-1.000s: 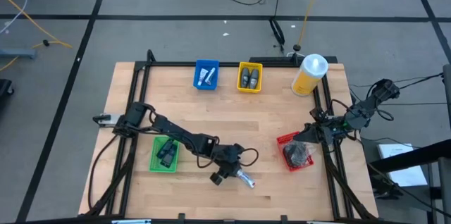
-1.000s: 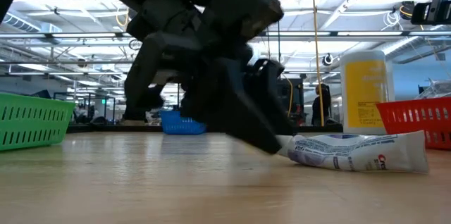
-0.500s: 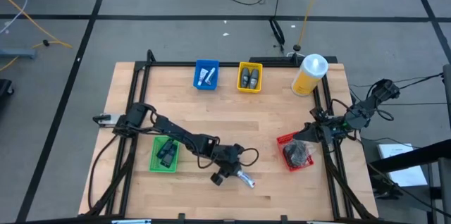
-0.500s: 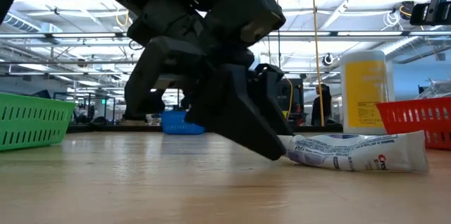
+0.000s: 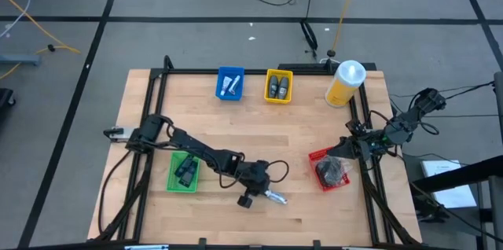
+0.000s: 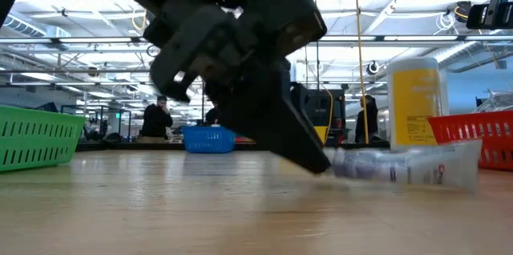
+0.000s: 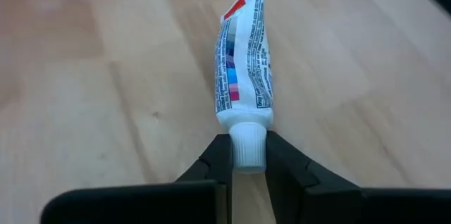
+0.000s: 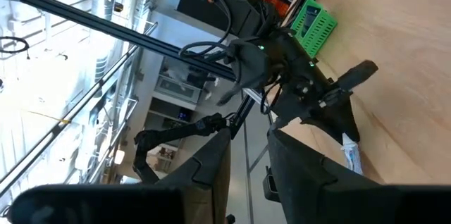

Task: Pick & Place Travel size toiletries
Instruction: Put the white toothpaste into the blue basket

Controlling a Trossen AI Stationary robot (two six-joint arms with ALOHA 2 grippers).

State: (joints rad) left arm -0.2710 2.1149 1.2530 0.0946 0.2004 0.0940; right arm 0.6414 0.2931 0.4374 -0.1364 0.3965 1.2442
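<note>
— Wooden table [image 5: 299, 140] under the arms, what lies on it?

— One white toothpaste tube [image 7: 244, 69] lies flat on the wood near the front edge, between the green bin [image 5: 183, 172] and the red bin [image 5: 329, 169]. Its cap [image 7: 247, 143] points to the left gripper [image 7: 247, 155].

— Is the tube held?

— Yes. The left gripper's fingers [image 7: 215, 162] are pressed on the cap from both sides, and the tube body still rests on the table.

— And farther away?

— At the back edge stands a blue bin [image 5: 230, 83] with another white tube inside, a yellow bin [image 5: 278, 86] with dark things beside it, and a big yellow bottle [image 5: 346, 82] at the right corner.

— The right gripper [image 8: 248, 155]?

— It waits at the right edge of the table, close to the red bin. Its fingers stand a little apart and nothing is between them.
</note>
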